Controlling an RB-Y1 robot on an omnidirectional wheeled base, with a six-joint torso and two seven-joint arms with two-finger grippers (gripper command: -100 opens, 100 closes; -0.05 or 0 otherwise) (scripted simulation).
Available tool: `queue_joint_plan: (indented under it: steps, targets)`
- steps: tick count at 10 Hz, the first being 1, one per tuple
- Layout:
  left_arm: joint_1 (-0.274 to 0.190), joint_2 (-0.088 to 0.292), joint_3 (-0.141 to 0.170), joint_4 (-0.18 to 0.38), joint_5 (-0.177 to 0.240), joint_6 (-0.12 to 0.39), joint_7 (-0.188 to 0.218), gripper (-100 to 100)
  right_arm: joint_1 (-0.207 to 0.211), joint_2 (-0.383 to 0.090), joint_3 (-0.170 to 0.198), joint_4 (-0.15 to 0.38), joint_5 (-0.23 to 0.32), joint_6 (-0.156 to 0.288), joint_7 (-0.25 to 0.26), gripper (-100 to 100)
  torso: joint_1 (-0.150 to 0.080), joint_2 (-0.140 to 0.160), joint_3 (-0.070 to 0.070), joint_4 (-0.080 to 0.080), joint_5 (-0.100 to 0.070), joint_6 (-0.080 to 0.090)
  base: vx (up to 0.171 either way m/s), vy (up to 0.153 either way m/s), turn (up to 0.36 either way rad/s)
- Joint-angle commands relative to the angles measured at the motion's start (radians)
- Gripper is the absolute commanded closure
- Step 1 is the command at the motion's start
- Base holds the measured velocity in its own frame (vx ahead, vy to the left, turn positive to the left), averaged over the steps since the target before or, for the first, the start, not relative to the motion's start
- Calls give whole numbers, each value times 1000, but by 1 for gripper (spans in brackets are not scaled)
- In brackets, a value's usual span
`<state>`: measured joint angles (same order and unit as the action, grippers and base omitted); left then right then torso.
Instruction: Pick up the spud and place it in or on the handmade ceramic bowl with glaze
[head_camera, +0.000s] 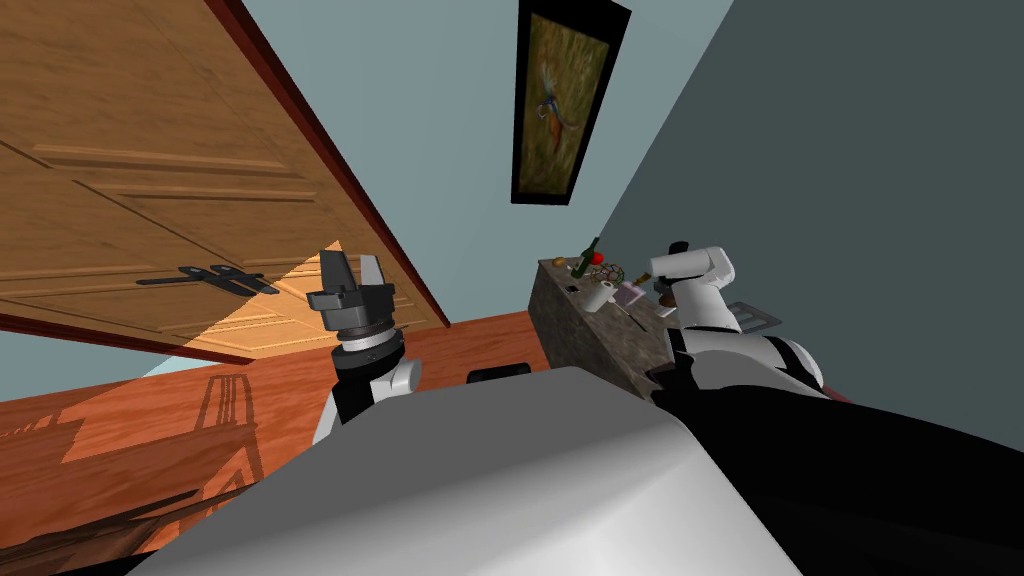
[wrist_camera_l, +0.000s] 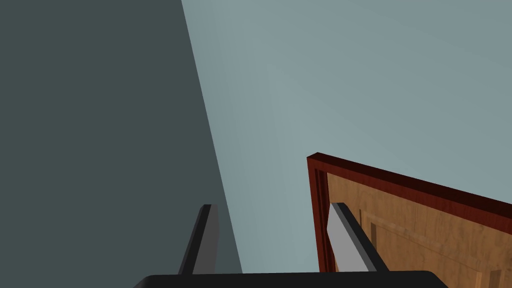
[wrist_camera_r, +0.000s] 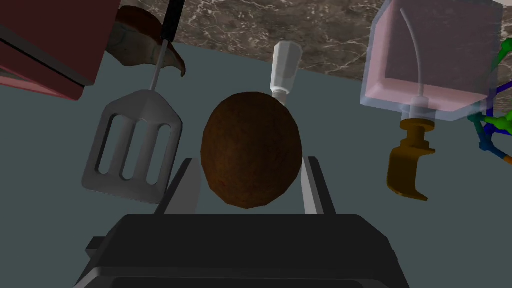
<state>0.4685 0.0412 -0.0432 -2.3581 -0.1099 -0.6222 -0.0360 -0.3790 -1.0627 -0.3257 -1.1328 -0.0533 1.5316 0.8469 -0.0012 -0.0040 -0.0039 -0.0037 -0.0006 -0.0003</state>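
Spud (wrist_camera_r: 251, 145), brown and egg-shaped, sits between the right gripper's (wrist_camera_r: 250, 161) two fingers (wrist_camera_r: 314, 185), which are closed against its sides. I cannot tell whether it rests on anything or hangs free. Just beyond it stands a small white shaker (wrist_camera_r: 285, 67), its end hidden by the spud's top. To one side of the spud lies a grey slotted spatula (wrist_camera_r: 132, 150) with a black handle. On the other side is a clear soap dispenser (wrist_camera_r: 430, 60) with pink fill and a gold pump. Coloured wire shapes (wrist_camera_r: 492, 125) show past the dispenser. Behind the spatula's handle is a brown, grey-green curved thing that looks like the bowl (wrist_camera_r: 137, 42), partly covered by the handle. It sits beside a dark red block (wrist_camera_r: 45, 40). Marble counter (wrist_camera_r: 325, 30) lies beyond all of these.

From the head, the right arm (head_camera: 700, 285) reaches over the far right counter (head_camera: 590, 340), which stands against the dark wall. On the counter are a green bottle (head_camera: 590, 256), something red (head_camera: 599, 258) and a white roll (head_camera: 598, 297). The left gripper (head_camera: 352, 270) is raised at the near left, in front of a wooden door (head_camera: 150, 180). Its fingers (wrist_camera_l: 345, 240) stand wide apart with nothing between them.
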Motion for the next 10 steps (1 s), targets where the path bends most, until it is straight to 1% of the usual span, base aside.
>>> queue_joint_plan:
  steps: [1,2,3,4,7,10]
  targets:
    - [0,0,0,0,0,0,0,0,34,8,32,18,40,-9,13,100,0,0,0,0,0,0,8,-58,66]
    - [0,0,0,0,0,0,0,0,48,13,44,27,53,-15,15,100,-3,0,0,-1,-1,1,11,-80,38]
    - [0,0,0,0,0,0,0,0,82,20,68,44,74,-30,15,100,-5,-1,-1,-1,-1,1,17,-108,17]
    - [0,0,0,0,0,0,0,0,82,20,68,44,74,-30,15,100,-7,-1,-1,-1,-1,1,10,-91,-1]
    - [0,0,0,0,0,0,0,0,138,27,99,67,96,-59,4,100,-5,0,0,-1,-1,2,-2,-80,-9]
    - [0,0,0,0,0,0,0,0,197,27,121,86,105,-92,-16,100,-6,1,0,0,-1,3,-1,-91,-33]
